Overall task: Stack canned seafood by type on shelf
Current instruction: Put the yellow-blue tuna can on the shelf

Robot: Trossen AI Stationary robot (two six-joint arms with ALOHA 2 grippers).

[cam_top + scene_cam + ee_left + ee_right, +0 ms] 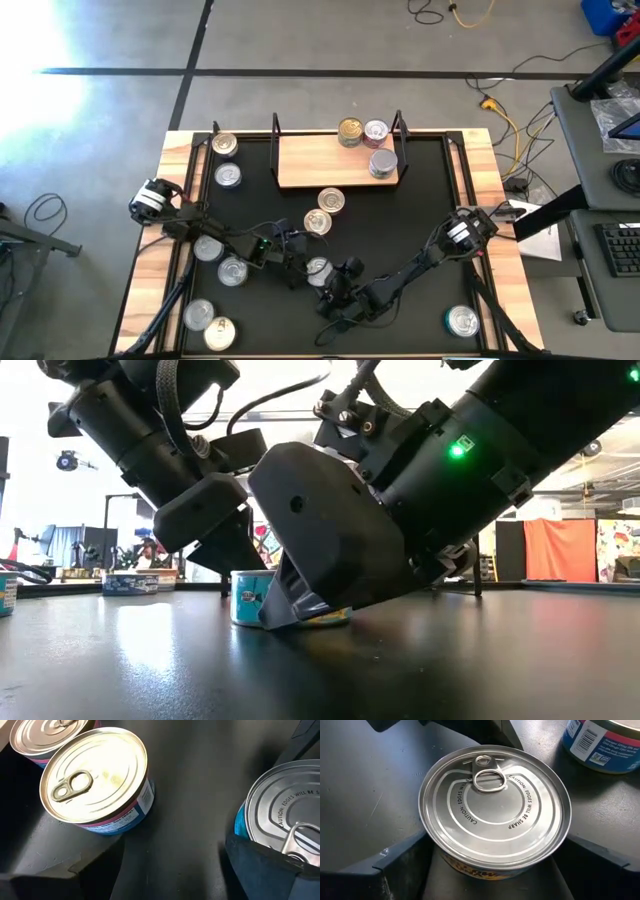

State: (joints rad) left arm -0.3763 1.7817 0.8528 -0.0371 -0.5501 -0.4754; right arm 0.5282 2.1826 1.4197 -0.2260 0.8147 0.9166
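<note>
The shelf (338, 160), a light-wood board with black wire ends, stands at the table's far middle. It carries a gold-lidded tin (350, 132) and two silver ones (376, 130), (383, 163). More tins sit upright on the black table. My right gripper (495, 840) is open at the near middle, one finger on either side of a silver-lidded tin (495, 815), (318, 268). My left gripper (298, 250) is open just left of that tin. It faces two gold-lidded tins with blue and pink labels (95, 775), (45, 735). One left finger (270, 865) stands before the silver tin (290, 810).
Several tins sit along the table's left side (229, 176), (208, 248), (232, 271), (199, 316), and one sits at the near right (462, 321). Both arms cross the near middle close together. The low view shows a teal-sided tin (250, 597) behind the grippers. Bare tabletop lies at the right.
</note>
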